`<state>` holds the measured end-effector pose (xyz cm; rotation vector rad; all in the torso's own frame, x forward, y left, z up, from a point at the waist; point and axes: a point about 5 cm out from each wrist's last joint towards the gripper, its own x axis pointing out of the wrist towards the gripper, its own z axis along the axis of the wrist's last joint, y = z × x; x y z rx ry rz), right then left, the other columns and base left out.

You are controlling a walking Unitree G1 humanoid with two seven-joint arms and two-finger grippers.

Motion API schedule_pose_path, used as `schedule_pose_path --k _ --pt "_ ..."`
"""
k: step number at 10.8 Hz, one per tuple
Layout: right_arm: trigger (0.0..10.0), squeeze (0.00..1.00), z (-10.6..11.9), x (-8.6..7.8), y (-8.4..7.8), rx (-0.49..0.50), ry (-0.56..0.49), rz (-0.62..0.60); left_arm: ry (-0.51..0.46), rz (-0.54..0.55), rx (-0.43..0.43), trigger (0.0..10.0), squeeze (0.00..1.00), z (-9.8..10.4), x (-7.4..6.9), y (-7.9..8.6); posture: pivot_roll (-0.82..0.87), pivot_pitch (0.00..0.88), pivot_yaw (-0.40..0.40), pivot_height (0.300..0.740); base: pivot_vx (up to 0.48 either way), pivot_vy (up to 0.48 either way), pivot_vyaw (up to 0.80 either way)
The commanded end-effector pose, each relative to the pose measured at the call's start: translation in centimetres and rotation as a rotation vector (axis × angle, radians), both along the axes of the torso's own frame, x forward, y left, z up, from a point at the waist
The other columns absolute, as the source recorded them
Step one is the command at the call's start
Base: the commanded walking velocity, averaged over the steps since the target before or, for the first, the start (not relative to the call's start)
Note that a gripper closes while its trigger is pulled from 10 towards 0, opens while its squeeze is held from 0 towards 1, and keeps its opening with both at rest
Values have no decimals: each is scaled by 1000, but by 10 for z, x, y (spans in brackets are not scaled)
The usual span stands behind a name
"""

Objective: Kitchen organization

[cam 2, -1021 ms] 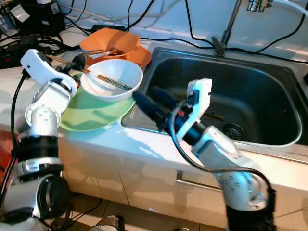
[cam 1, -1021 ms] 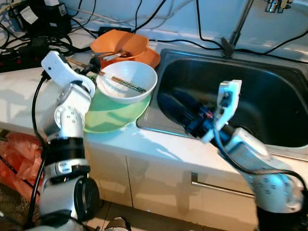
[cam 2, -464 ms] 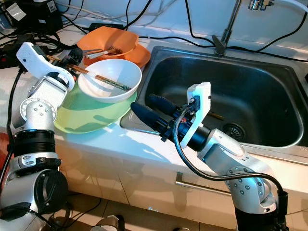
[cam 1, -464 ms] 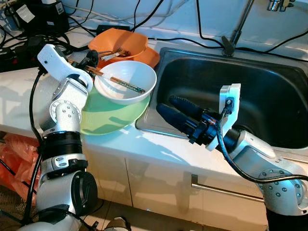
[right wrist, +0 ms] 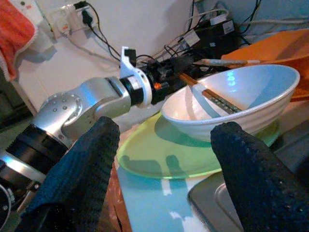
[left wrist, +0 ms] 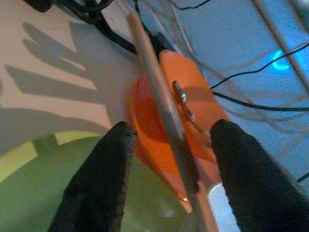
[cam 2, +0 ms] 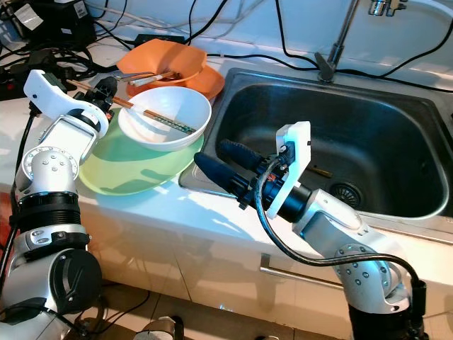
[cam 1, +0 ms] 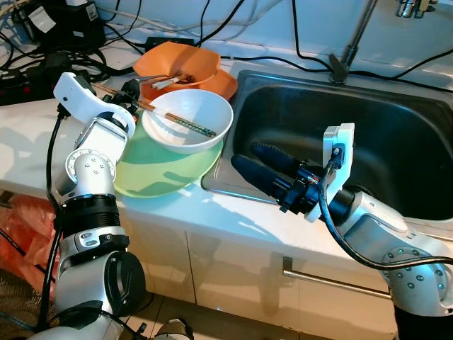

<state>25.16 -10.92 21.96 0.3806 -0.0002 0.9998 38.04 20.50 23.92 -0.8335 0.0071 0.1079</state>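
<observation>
One chopstick [left wrist: 164, 111] between spread left gripper [left wrist: 169, 145] fingers | right gripper [cam 2: 225, 159] spread, sink [cam 2: 396, 127] edge

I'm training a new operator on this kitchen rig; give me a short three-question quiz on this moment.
1. True or false: the round white ceramic bowl rests on the flat light-green plate.
2. What lies between the left gripper's open fingers?
A. a wooden chopstick
B. a sponge
C. a faucet
3. Fill in: the right gripper hovers open over the left edge of the steel ____.

Key: 1 true; 2 A; 3 sink.
</observation>
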Motion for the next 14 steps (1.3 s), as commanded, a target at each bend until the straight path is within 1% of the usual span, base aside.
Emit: schedule_pose_path --k 1,2,8,10,13,14 --pt "10000 0 -1 0 0 -15 4 10 3 5 -16 0 0 2 -2 0 61 92 9 740 0 0 0" --pt "10000 0 -2 0 0 -18 4 13 8 5 -35 0 0 2 -3 0 62 91 9 740 0 0 0" --pt "10000 0 -5 1 1 -21 11 11 -5 3 -54 0 0 9 -6 1 64 88 8 740 0 0 0" --pt "10000 0 -5 2 1 -18 10 10 -23 8 -71 0 0 12 -8 2 68 86 7 740 0 0 0" --pt "10000 0 -6 3 3 -16 9 10 -82 5 -110 0 0 16 -11 3 74 80 5 740 0 0 0" --pt "10000 0 -6 4 3 -15 6 8 -149 -9 -134 0 0 26 -13 3 74 79 5 740 0 0 0"
